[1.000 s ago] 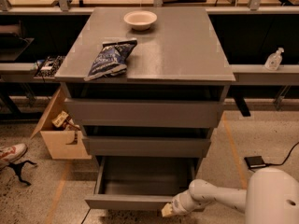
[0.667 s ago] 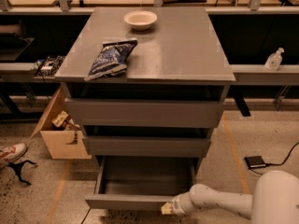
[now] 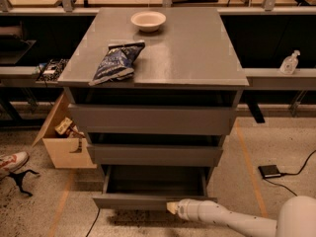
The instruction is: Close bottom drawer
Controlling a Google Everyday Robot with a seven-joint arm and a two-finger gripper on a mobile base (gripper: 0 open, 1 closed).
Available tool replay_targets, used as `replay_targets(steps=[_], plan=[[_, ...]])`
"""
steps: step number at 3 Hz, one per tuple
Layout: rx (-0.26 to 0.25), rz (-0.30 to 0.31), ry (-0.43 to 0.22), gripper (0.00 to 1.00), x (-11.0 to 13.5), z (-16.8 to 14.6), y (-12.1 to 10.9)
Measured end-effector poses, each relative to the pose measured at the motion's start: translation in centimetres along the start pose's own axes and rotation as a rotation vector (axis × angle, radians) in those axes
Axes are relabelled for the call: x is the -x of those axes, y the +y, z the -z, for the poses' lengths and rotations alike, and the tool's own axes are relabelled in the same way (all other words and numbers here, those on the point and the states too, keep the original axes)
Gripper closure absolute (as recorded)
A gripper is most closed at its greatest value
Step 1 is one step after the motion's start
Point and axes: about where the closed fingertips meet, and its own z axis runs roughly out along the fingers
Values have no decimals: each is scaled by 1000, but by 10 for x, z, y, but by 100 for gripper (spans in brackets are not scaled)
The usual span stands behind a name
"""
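Observation:
The bottom drawer [image 3: 148, 201] of the grey cabinet stands pulled out, its shallow inside empty and its plain front facing me. My gripper [image 3: 173, 208] sits at the end of the white arm [image 3: 227, 219], its tip against the right part of the drawer's front. Above it are the medium-width drawer [image 3: 154, 154] and the widest drawer [image 3: 150, 119], both nearly in.
A white bowl [image 3: 148, 19] and a dark chip bag [image 3: 114, 61] lie on the cabinet top [image 3: 192, 48]. An open cardboard box [image 3: 61, 139] stands on the floor left of the cabinet. A shoe [image 3: 12, 161] lies at far left. A black device with cable [image 3: 270, 171] lies on the right floor.
The arm has moved forward against the drawer front, the gripper tip shifting a little left. The drawer's position is further in than before.

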Motion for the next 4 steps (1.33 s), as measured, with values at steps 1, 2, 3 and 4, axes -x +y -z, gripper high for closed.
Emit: replay_targets(steps=[1,2,3,4], plan=[[11,21,-88,100,32,-15,-6],[20,47,-149,100,60,-29,-7],[32,81,-192,100,87,-39,-3],[44,108,-211,100,107,-45,0]])
